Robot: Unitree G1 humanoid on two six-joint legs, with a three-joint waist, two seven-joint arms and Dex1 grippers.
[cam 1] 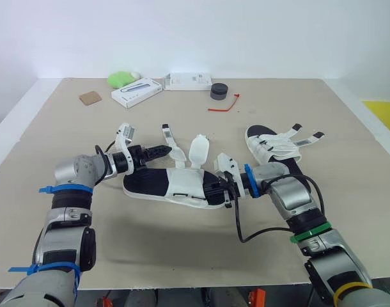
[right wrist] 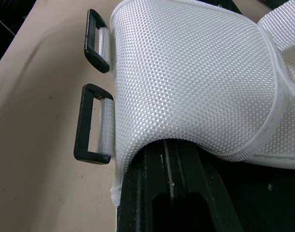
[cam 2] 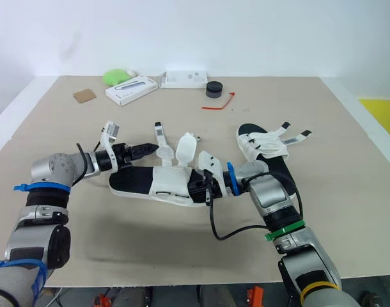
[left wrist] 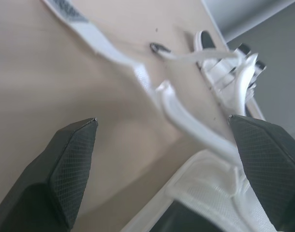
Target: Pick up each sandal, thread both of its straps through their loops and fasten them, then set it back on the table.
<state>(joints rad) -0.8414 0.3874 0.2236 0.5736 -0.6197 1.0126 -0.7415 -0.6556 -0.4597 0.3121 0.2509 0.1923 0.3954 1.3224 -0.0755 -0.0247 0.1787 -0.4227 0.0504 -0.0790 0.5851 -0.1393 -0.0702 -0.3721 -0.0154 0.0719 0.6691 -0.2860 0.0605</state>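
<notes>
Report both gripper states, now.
Left gripper: open, just short of a loose strap.
Right gripper: at the near sandal; shut.

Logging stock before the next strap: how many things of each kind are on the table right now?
Sandals: 2
White boxes: 2
Green lump: 1
Brown square: 1
Black puck: 1
Red tie: 1
Total: 8
</notes>
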